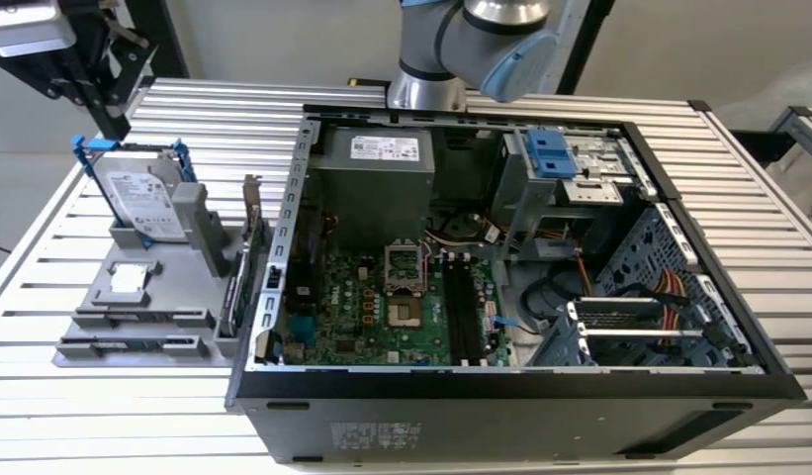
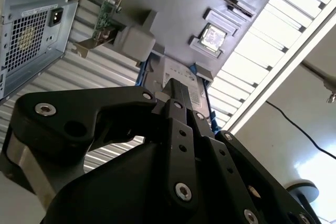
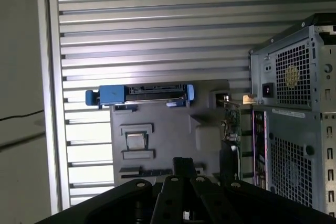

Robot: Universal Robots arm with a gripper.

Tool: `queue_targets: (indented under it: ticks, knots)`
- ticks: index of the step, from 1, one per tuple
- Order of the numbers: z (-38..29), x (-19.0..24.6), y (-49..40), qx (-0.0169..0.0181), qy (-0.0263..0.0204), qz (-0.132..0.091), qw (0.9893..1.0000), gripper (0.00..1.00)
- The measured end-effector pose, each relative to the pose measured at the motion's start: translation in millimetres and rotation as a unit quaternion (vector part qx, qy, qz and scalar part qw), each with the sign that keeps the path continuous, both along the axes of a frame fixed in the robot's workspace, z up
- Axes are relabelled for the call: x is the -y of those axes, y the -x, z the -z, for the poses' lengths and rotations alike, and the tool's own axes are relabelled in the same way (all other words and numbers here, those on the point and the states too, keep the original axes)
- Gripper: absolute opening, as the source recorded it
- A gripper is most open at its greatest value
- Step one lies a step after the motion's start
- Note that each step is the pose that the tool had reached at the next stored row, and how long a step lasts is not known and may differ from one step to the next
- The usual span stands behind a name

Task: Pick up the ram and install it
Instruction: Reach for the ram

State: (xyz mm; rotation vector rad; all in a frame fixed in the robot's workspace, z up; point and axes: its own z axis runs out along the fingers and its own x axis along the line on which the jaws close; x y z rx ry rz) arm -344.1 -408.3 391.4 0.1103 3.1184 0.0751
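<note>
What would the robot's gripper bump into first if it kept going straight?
Most likely the grey parts holder. In the first wrist view the gripper hangs over it and points down at it. How far off it is, I cannot tell.

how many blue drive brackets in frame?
2. One blue bracket holds the hard drive standing on the gray holder, at the exterior view's left; the other bracket sits in the drive bay of the computer case. More may be hidden inside the bay.
</note>
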Motion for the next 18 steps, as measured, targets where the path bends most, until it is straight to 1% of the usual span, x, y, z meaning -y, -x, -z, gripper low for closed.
queue_targets:
  ticks: [12,13,14,18]
  knots:
    - [0.6,2.9,0.0,-0.0003,0.0,0.0,1.0,0.0]
    - [1.9,5.3,0.0,-0.0009,0.0,0.0,1.0,0.0]
    - [3.3,6.5,0.0,-0.0014,0.0,0.0,1.0,0.0]
    - [3.6,6.8,0.0,-0.0014,0.0,0.0,1.0,0.0]
